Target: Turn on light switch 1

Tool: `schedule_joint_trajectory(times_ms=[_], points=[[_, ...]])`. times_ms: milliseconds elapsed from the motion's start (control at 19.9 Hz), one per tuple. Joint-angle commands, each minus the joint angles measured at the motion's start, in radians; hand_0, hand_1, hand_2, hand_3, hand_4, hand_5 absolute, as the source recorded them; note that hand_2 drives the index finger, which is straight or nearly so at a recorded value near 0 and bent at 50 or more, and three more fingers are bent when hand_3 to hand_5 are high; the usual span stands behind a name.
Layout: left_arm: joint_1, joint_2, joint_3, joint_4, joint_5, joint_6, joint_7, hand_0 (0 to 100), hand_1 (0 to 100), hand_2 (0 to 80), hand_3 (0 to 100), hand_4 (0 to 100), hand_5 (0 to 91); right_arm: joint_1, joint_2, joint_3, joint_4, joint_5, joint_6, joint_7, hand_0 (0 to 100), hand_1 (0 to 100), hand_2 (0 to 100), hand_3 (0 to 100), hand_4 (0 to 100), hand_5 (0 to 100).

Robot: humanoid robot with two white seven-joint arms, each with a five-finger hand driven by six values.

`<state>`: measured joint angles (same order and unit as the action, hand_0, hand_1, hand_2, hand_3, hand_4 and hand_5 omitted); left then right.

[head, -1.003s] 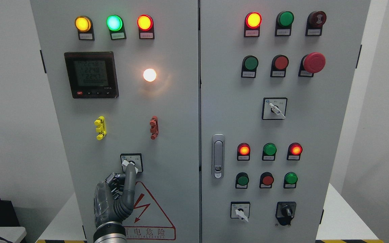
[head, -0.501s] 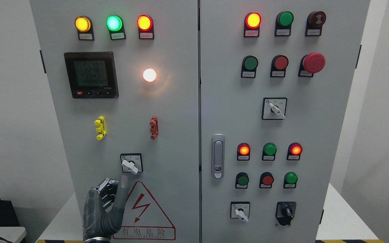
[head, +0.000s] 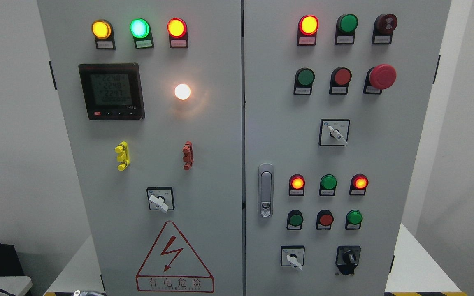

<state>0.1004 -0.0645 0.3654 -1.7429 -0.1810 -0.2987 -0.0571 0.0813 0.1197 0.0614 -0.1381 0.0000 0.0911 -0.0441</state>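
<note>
Left hand has dropped out of the head view since a second ago; it was up at the white-handled rotary selector switch on its black square plate (head: pixel 160 199), low on the left door of the grey steel control cabinet (head: pixel 204 135), one finger on the knob, then sank toward the bottom edge. Now only a small pale glint shows at the lower left edge, too little to name. I cannot tell how the left hand's fingers stand, nor the right's; neither is visible. The switch handle points down and to the right, the same as half a second ago. The round warm-white lamp (head: pixel 182 91) above it glows, beside the black digital meter with green-lit display (head: pixel 111 91). My reading: the switch is thrown and the arm has retracted, so the task looks done or nearly so. Containers: none in view; the cabinet doors are closed, silver latch handle (head: pixel 266 190) flush, contents hidden.
</note>
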Motion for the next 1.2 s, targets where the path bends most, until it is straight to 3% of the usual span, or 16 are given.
schedule_joint_trajectory(times_ms=[0,100,451,602,702,802,1153], points=[[0.14,0.026,0.378,0.452,0.011,-0.062,-0.012,22,18,20.3,38,41,15.9,0.0,0.0,0.0,0.0,-0.017,-0.001,0.0,12,39,0,0,0,0],[0.143,0.029,0.415,0.587,0.029,-0.062,-0.013,22,16,12.7,29,34,11.0,0.0,0.0,0.0,0.0,-0.018,-0.001,0.0,12,39,0,0,0,0],[0.193,0.069,0.42,1.03,0.018,-0.04,-0.026,26,12,3.1,11,19,0.4,0.0,0.0,0.0,0.0,-0.018,-0.001,0.0,12,39,0,0,0,0],[0.202,0.132,0.385,1.235,0.012,0.022,-0.143,26,18,0.0,6,16,0.0,0.0,0.0,0.0,0.0,-0.017,-0.001,0.0,12,39,0,0,0,0],[0.203,0.156,0.292,1.345,0.014,0.067,-0.199,26,20,0.0,4,12,0.0,0.0,0.0,0.0,0.0,-0.017,-0.001,0.0,12,39,0,0,0,0],[0.197,0.18,0.197,1.433,0.02,0.108,-0.214,29,23,0.0,1,9,0.0,0.0,0.0,0.0,0.0,-0.018,-0.001,0.0,12,39,0,0,0,0],[0.127,0.157,-0.222,1.568,0.026,0.21,-0.195,32,20,0.0,0,0,0.0,0.0,0.0,0.0,0.0,-0.018,-0.001,0.0,12,39,0,0,0,0]])
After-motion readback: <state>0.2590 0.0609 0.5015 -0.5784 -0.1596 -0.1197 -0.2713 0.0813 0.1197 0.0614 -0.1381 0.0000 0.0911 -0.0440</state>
